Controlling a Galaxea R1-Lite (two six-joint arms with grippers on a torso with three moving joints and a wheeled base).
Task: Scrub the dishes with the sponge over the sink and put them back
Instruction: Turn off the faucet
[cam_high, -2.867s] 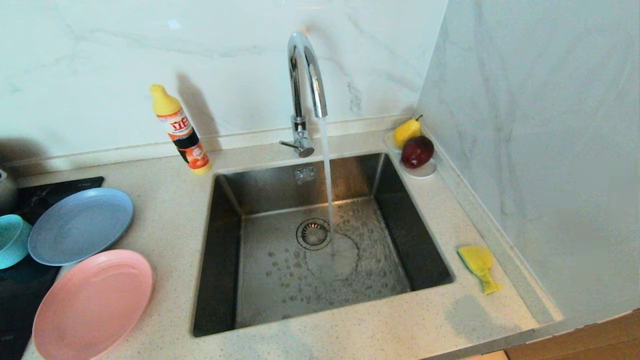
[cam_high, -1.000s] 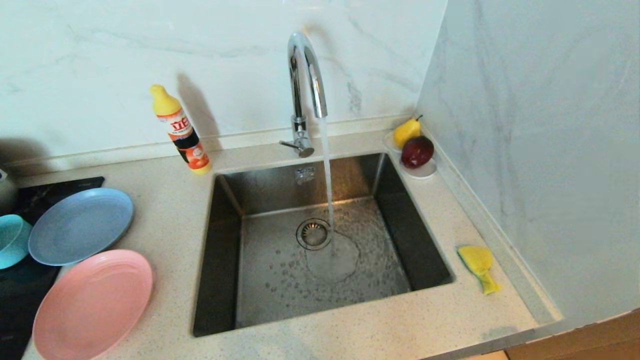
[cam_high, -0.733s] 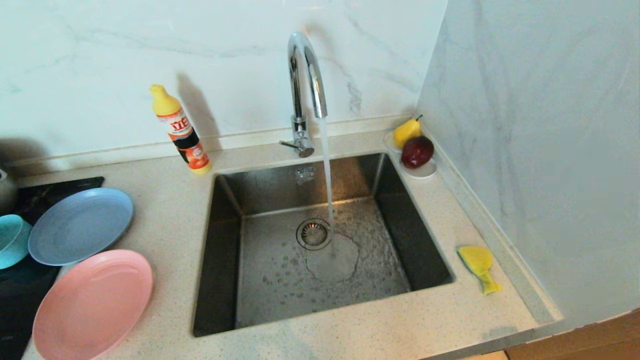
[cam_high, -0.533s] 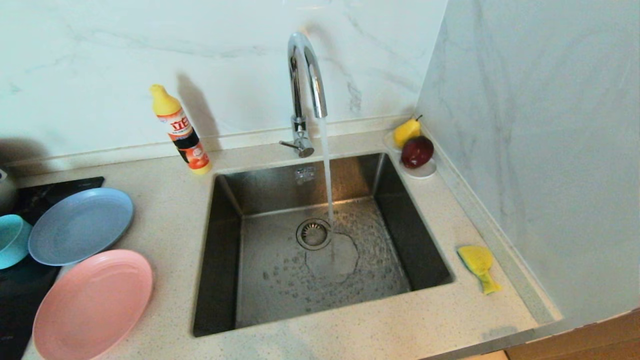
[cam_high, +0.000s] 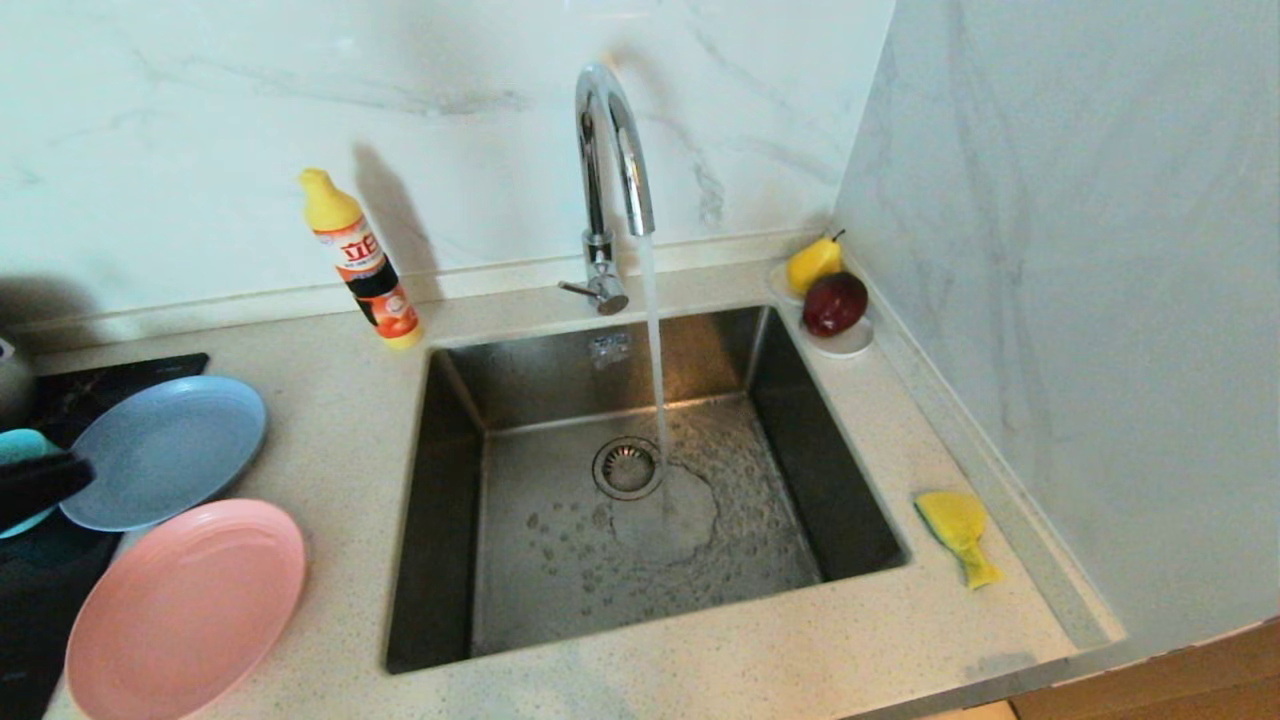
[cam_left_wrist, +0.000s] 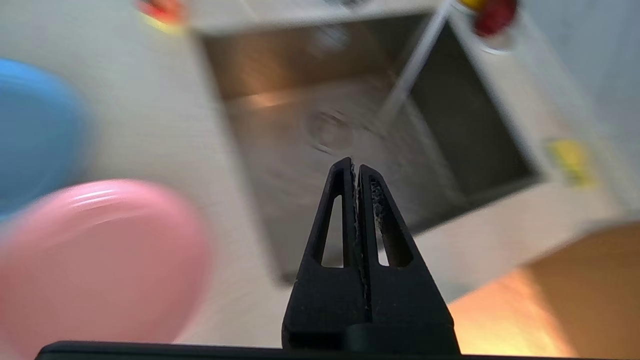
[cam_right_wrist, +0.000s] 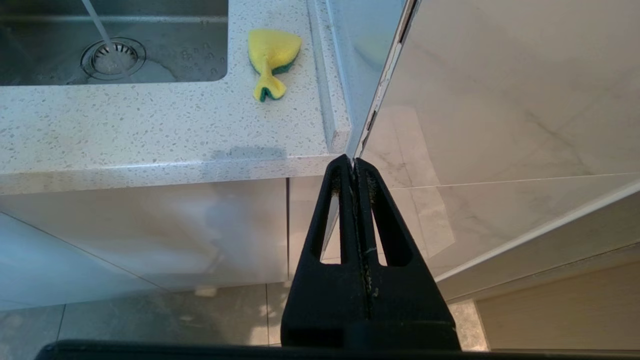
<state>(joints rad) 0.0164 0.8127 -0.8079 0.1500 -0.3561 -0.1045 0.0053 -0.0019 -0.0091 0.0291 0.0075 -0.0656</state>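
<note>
The speckled table (cam_high: 340, 420) ran along a marble wall, and the sink (cam_high: 440, 500) was set in its middle, with water pouring from the chrome tap (cam_high: 610, 150) onto the basin floor just right of the round drain (cam_high: 627, 467). A black stovetop (cam_high: 40, 590) lay at the far left edge.

The pink plate (cam_high: 185, 608) sat at the near left of the table, partly over the stovetop. The grey-blue plate (cam_high: 165, 450) lay just behind it. Only a sliver of the teal bowl (cam_high: 20, 440) showed at the left edge, mostly covered by the left tool (cam_high: 45, 480), which reached in low from the left with its tip over the grey-blue plate's rim. In the left wrist view the left tool (cam_left_wrist: 356, 170) pointed toward the sink, its two fingers pressed together on nothing.

The right tool (cam_right_wrist: 354, 167) hung above table height near the front right corner, also clenched and empty.

A detergent bottle (cam_high: 358, 258) with a yellow cap stood left of the tap; its label carried red characters on white, not readable. A white saucer (cam_high: 850, 342) at the far right corner held a red apple (cam_high: 834, 302) and a yellow pear (cam_high: 812, 262). The sponge (cam_high: 955, 530) lay on the table right of the sink, near the wall.
</note>
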